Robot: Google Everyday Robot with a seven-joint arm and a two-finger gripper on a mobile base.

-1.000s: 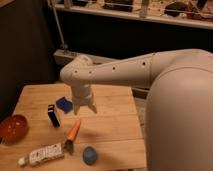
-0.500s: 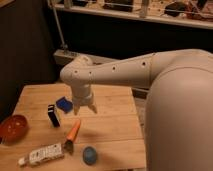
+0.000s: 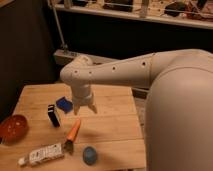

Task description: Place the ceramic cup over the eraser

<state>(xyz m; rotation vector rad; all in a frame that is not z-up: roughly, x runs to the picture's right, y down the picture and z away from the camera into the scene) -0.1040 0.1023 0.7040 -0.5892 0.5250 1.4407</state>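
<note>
The ceramic cup point(image 3: 90, 155), small, round and blue, stands on the wooden table point(image 3: 115, 125) near its front edge. A small black upright block point(image 3: 53, 115), probably the eraser, stands at the left middle, with a flat blue piece point(image 3: 64, 104) just behind it. My gripper point(image 3: 84, 109) hangs point-down over the table's middle, right of the blue piece and well behind the cup. Its two fingers are spread apart with nothing between them.
An orange-red bowl point(image 3: 12, 127) sits at the table's left edge. An orange carrot-like item point(image 3: 74, 131) lies between the gripper and the cup. A white tube point(image 3: 42, 154) lies at the front left. My arm point(image 3: 150, 75) reaches in from the right.
</note>
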